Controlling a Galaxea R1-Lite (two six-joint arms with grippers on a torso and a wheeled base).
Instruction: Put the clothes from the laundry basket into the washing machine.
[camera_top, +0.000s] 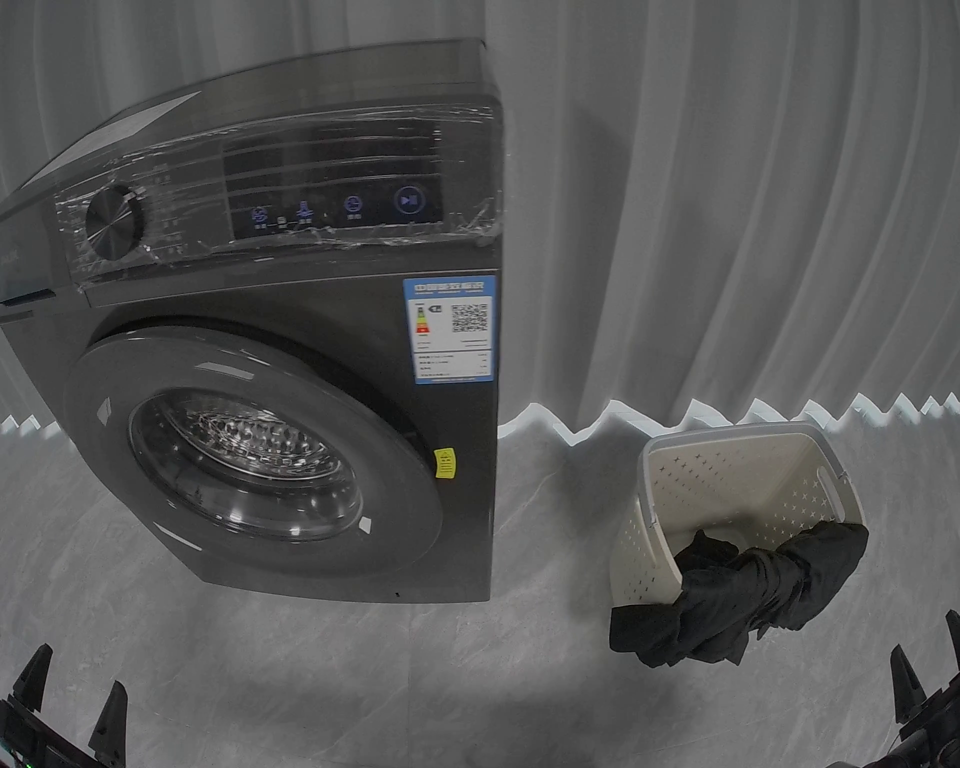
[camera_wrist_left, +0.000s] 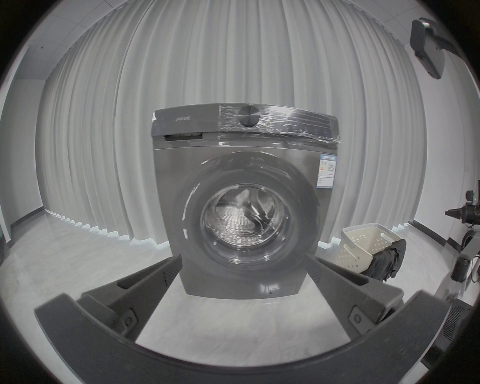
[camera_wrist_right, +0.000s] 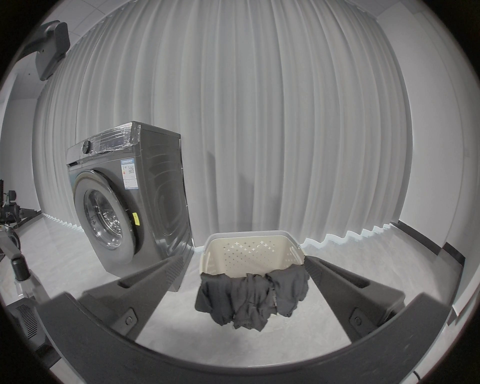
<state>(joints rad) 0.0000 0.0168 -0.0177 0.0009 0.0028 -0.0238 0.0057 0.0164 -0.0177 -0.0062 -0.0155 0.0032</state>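
Bearing: dark garment (camera_top: 740, 600) hung over near rim of laundry basket (camera_top: 700, 490); ahead of right gripper (camera_top: 925, 668)
Nearer: right; left gripper (camera_top: 80, 692) faced washing machine (camera_top: 330, 330)
Fingers: both pairs were spread; empty

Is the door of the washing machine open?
Yes, the round door of the washing machine sits slightly ajar, with a gap behind its right edge.

A pale, deeply pleated floor-length curtain (camera_top: 720, 200) spans the whole back of the room. Its zigzag hem meets a glossy grey marbled floor (camera_top: 300, 660), and a thin bright line of light (camera_top: 610, 415) glows along that edge. To one side stands a plain white wall (camera_wrist_right: 435, 150) with a dark skirting board (camera_wrist_right: 425, 239).
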